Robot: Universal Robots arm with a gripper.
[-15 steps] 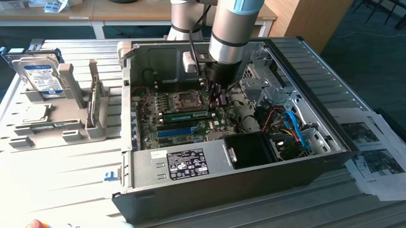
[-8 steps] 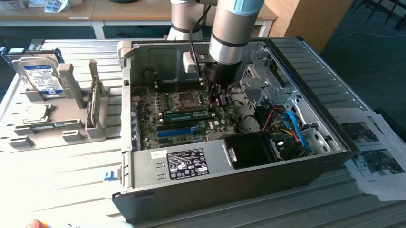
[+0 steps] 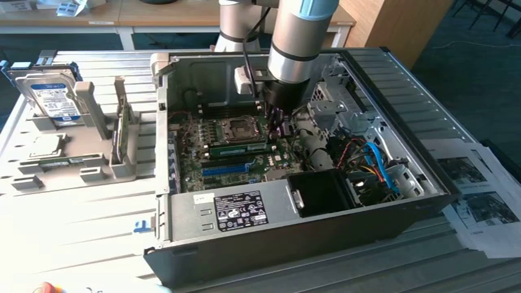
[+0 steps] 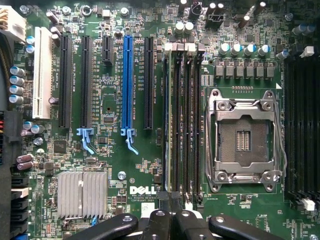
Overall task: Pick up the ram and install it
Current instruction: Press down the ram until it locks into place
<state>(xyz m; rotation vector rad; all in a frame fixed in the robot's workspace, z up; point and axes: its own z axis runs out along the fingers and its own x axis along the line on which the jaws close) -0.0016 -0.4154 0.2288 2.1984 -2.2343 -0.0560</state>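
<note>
So in the exterior view, starting at its left: a hard drive [image 3: 55,97] is standing upright in a grey tray [image 3: 89,168] on the metal table [image 3: 73,232]. Just beside the tray, the open PC case [image 3: 187,244] is lying on its side, with the motherboard [image 3: 191,165] facing up.

Moving right across the board, the blue slot [image 3: 224,169] is sitting towards the case's near wall. Just past it, the ram [image 3: 240,148] is lying in one of the memory slots, green edge up, between the blue slot and the empty CPU socket [image 3: 241,127]. So the stick is sitting in the board, not in the tray.

The arm [image 3: 294,43] is coming straight down into the case, and the gripper [image 3: 274,131] is hanging right over the exterior view's right end of the ram. Further right, a bundle of blue and red cables [image 3: 374,165] is curling in the corner of the case, and some printed papers [image 3: 480,195] are lying on the table beyond it.

The wrist view is looking straight down on the board. The ram [image 4: 168,125] is showing edge-on in the slot that lies furthest from the socket [image 4: 243,140], towards the blue slot [image 4: 127,80]. The gripper [image 4: 169,202] is pressed together, fingers [image 4: 176,207] meeting right at the stick's end. Can't tell whether they're pinching it or just resting on its edge. A finned heatsink [image 4: 82,195] is sitting well off on the blue slot's side.
</note>
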